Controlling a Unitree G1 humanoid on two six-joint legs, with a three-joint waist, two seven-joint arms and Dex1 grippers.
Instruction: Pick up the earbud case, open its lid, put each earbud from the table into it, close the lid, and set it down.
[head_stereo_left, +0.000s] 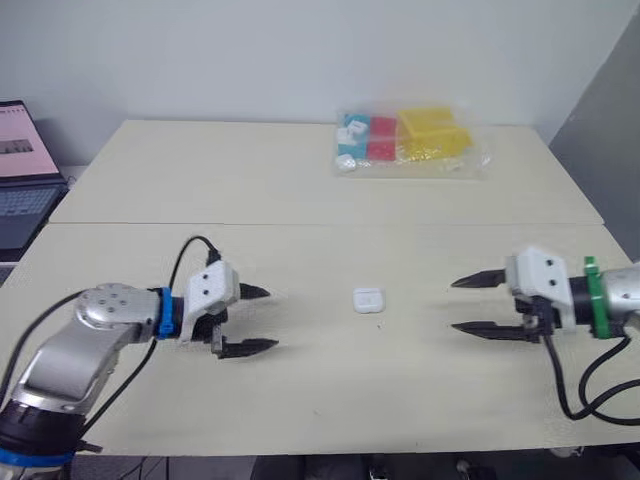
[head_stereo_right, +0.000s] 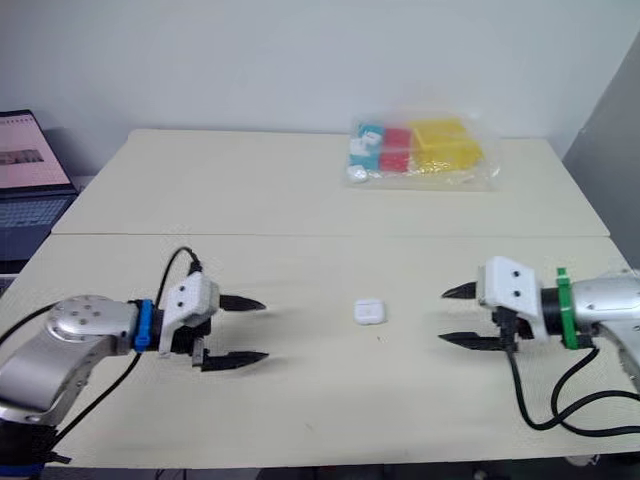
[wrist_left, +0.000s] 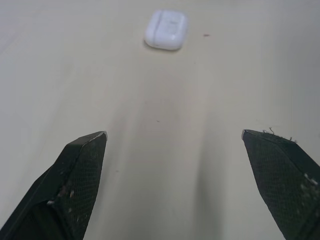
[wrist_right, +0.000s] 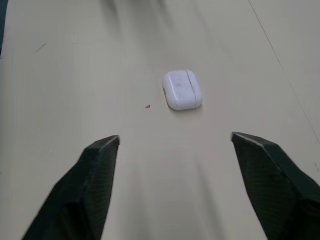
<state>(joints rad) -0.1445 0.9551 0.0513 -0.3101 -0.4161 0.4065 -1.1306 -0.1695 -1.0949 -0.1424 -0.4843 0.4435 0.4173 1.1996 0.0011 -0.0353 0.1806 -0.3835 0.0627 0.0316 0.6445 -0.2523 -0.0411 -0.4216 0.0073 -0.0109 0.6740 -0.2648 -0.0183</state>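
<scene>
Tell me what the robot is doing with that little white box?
It has just set it down. The white box is an earbud case, lying shut on the table between the robot's two arms. The left fingers and the right fingers are both spread open and point toward the case from either side, but neither touches it now. A bag of colourful things sits at the far side.

We see a glossy plastic earbud case (wrist_right: 182, 89), matt cross-hatched fingers (wrist_left: 75, 185), smooth matt table (head_stereo_left: 200, 180), shiny clear-plastic bag (head_stereo_left: 475, 158).
</scene>
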